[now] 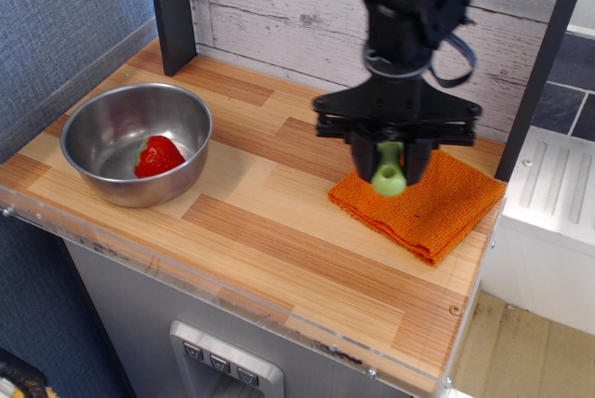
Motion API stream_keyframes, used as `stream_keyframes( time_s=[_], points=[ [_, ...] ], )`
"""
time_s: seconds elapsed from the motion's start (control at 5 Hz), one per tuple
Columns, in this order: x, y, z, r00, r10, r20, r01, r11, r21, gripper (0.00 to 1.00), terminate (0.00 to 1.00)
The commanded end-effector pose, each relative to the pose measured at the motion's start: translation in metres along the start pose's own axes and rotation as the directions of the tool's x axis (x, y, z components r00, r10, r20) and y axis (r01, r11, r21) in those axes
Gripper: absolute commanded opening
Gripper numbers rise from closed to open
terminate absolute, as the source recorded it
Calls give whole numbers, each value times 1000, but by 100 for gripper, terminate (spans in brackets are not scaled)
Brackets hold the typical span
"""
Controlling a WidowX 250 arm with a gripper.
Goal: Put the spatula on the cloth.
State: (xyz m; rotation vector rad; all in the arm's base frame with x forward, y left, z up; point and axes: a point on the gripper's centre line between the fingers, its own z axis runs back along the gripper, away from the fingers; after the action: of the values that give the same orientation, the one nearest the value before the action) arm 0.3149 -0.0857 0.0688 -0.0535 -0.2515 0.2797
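Sitting far left on the wooden desk [279, 240] was the steel bowl [136, 142], a red strawberry [159, 155] lying inside it! Moving right, bare planks, then my gripper [390, 158] hung over the left part of the orange cloth [423, 198], jaws clamped on the spatula [389, 170]. Only its light-green handle showed, pointing down with the hole at the tip, raised above the cloth. Its blade was hidden up between my jaws.
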Motion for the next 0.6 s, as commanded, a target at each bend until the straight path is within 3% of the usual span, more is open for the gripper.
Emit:
stream_keyframes(
  time_s=[0.0, 0.4],
  points=[
    [10, -21, -11, 999, -45, 7, 45, 999, -15, 0, 0],
    [18, -19, -31, 998, -53, -13, 53, 999, 7, 0, 0]
  ],
)
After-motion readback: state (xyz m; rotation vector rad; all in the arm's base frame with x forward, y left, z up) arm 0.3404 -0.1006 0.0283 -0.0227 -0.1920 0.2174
